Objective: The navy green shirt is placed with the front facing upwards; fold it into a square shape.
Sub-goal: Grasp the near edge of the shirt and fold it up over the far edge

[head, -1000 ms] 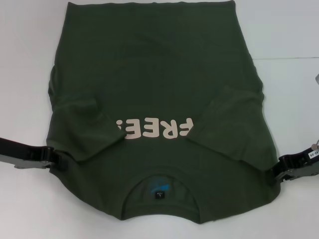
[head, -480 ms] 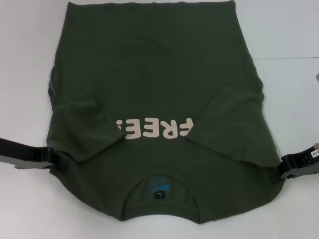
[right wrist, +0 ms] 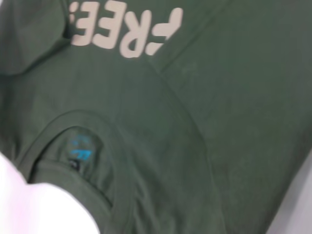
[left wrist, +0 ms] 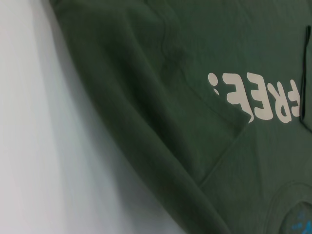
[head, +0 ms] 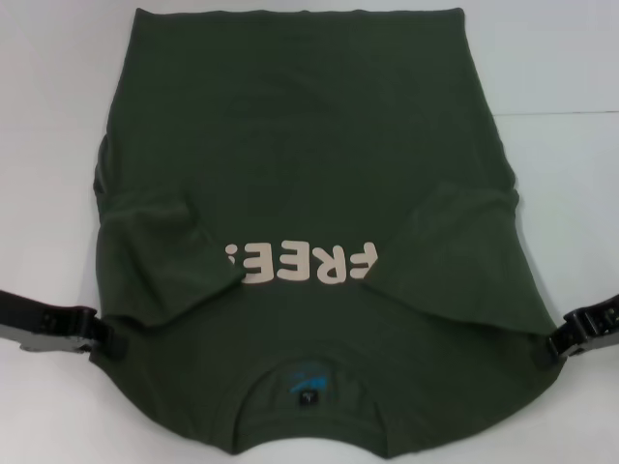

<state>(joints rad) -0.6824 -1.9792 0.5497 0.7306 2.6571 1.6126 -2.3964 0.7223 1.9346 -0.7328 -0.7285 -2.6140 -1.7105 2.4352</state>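
Print: white "FREE!" (head: 302, 263) on dark olive-green cotton T-shirt (head: 309, 135)
Surface: plain white table (head: 48, 116)
Left gripper (head: 102, 333): pinching the shirt's edge
Right gripper (head: 551, 340): likewise

The dark olive green shirt (head: 309, 145) carries one readable word — "FREE!" (head: 300, 263) in pale block letters across the chest, seen upside down from the head view, with the exclamation mark toward the left and partly overlapped by a folded-in sleeve. Inside the collar at the near edge sits a small dark neck label (head: 309, 396) under a blue mark — its print too small to read.
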